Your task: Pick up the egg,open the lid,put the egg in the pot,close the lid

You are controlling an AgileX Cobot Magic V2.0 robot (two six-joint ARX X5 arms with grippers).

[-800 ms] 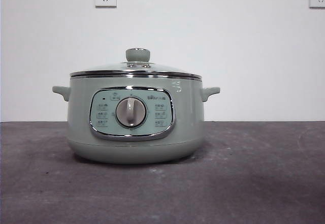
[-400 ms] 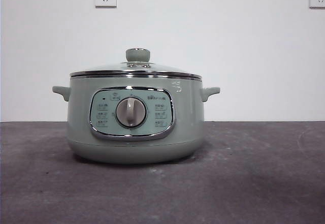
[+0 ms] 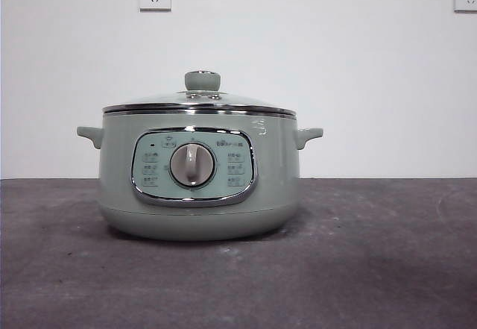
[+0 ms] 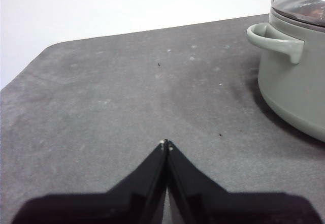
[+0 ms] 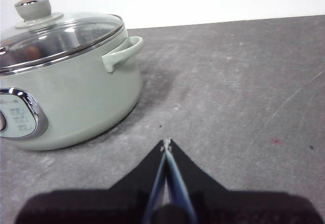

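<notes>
Nothing moved since earlier pictures; front view looks same. Big round sage-green cooker pot [image 3: 200,176] sits on dark grey desk [image 3: 373,269], well back from front edge, left of middle in front view. Clear glass dome lid [image 3: 200,103] with shiny steel rim and green knob rests shut on pot. Brownish blur shows through glass in right wrist view; cannot tell if egg. Left pincer [image 4: 165,144] tips pressed together, holding nothing, low over desk beside pot handle. Right pincer [image 5: 166,144] tips together too, holding nothing, near pot's other handle.
</notes>
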